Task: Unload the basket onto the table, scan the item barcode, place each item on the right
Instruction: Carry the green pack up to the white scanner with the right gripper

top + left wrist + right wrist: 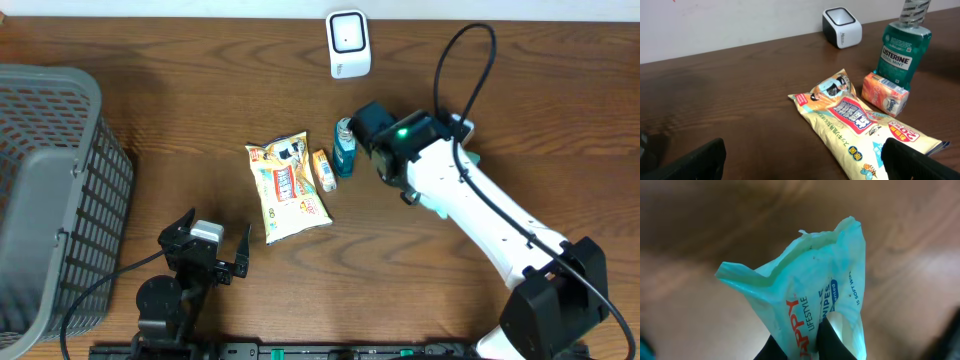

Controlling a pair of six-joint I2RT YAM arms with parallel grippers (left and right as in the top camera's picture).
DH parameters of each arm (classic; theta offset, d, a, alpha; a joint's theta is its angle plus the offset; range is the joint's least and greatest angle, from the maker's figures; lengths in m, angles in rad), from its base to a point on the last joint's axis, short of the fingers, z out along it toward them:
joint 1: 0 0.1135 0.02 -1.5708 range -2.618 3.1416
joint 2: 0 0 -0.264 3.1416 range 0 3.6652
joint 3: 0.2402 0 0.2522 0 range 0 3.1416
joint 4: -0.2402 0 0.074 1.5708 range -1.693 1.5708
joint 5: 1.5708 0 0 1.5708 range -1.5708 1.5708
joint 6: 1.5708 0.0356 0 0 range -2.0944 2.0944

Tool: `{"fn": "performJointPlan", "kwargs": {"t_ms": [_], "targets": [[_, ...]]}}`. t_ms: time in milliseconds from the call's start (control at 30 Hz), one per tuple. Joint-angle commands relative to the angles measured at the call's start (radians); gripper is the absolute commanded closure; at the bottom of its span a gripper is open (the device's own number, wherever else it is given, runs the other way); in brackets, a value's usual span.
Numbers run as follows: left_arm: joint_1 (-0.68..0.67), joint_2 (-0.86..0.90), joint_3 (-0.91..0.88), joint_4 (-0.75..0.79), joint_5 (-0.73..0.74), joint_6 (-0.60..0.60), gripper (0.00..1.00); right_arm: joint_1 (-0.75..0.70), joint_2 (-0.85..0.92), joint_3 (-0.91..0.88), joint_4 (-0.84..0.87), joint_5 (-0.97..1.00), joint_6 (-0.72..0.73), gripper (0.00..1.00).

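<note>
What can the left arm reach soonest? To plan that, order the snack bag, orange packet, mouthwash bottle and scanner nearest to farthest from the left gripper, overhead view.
From the left gripper:
1. Snack bag, table centre, just ahead.
2. Orange packet, at the bag's right edge.
3. Mouthwash bottle, right of the packet.
4. Scanner, at the far edge.
</note>
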State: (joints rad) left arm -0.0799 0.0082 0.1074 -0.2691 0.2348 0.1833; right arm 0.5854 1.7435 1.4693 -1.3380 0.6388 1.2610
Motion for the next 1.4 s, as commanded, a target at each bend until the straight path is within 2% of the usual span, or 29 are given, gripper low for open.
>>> {"fn": "performJointPlan", "kwargs": {"t_ms": [0, 167, 300, 433, 667, 933, 1200, 1367], "targets": [[-0.002, 0.002, -0.014, -0.03, 0.016, -0.002, 0.02, -0.037, -0.015, 0.011, 0.089, 0.055, -0.047, 0.99], [-0.002, 0.002, -0.014, -0.03, 0.016, -0.002, 0.02, -0.081, 0.004, 0.011, 0.403, 0.023, -0.327, 0.99], [-0.002, 0.002, -0.014, -0.03, 0.016, -0.002, 0.02, -0.112, 0.053, 0.011, 0.668, -0.112, -0.609, 0.98], [-0.002, 0.002, -0.014, -0.03, 0.016, -0.002, 0.02, -0.157, 0.121, 0.024, 0.841, -0.232, -0.761, 0.99], [-0.002, 0.002, -0.014, -0.03, 0.016, -0.002, 0.02, -0.172, 0.235, 0.184, 0.935, -0.238, -0.9, 0.99], [-0.002, 0.002, -0.014, -0.03, 0.016, -0.002, 0.02, -0.172, 0.467, 0.459, 1.064, -0.407, -0.956, 0.99], [-0.002, 0.002, -0.014, -0.03, 0.016, -0.002, 0.02, -0.147, 0.732, 0.745, 1.089, -0.403, -1.08, 0.99], [-0.002, 0.002, -0.014, -0.03, 0.016, -0.002, 0.02, -0.135, 0.824, 0.843, 1.114, -0.359, -1.107, 0.99]]}}
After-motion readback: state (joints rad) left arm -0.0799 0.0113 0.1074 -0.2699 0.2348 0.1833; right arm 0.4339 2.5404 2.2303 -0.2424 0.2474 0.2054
